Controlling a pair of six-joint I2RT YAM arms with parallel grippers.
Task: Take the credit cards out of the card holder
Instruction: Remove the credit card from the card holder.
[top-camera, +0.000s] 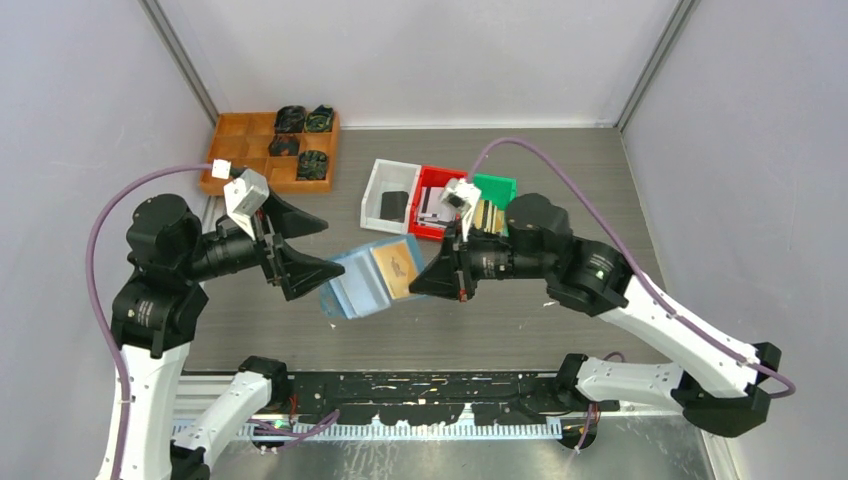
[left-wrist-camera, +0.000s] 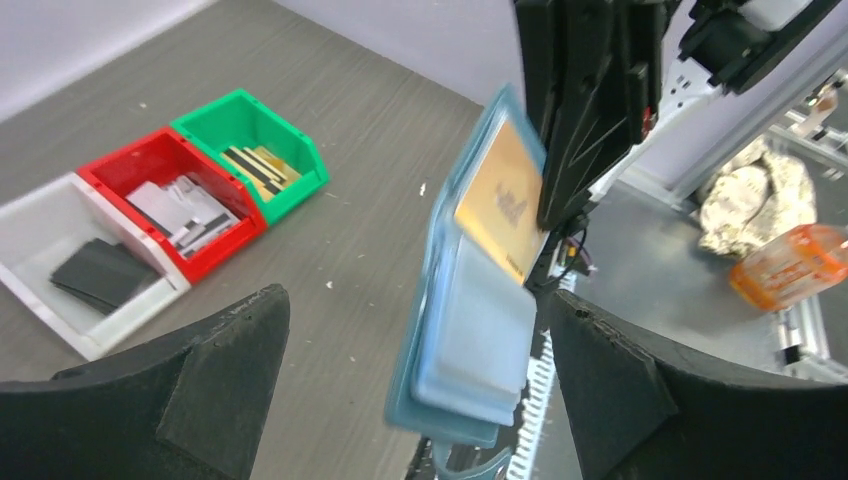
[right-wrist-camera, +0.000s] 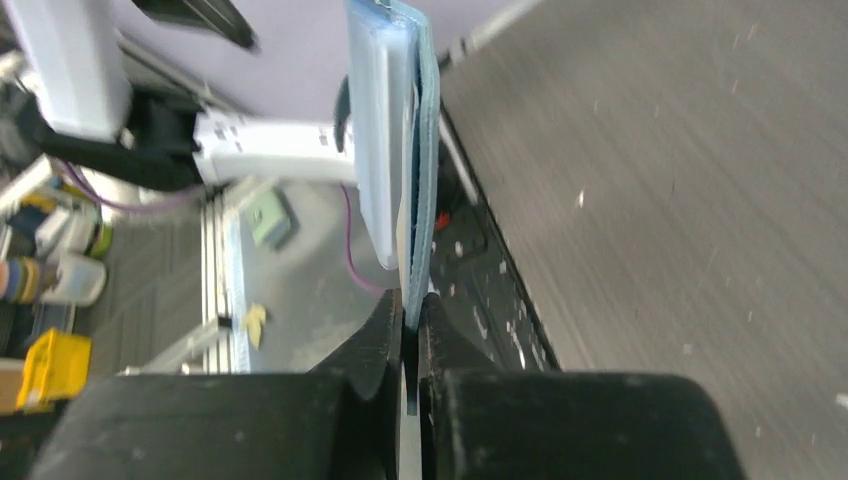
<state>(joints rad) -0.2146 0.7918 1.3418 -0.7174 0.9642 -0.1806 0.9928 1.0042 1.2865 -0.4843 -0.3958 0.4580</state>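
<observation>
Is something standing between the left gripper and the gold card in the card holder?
Nothing visible does. The open left gripper faces the card holder, which the right gripper holds in the air by one edge. The gold card shows uncovered in its pocket; only the right gripper sits close beside it.

Open passage: bare table (top-camera: 590, 170) right of the green bin (top-camera: 497, 188) and along the near edge. Obstacles — white bin (top-camera: 375, 200) and red bin (top-camera: 437, 180) touching it in a row at centre rear; wooden tray (top-camera: 240, 140) in the far-left corner; card holder (top-camera: 352, 290) held above mid-table.
</observation>
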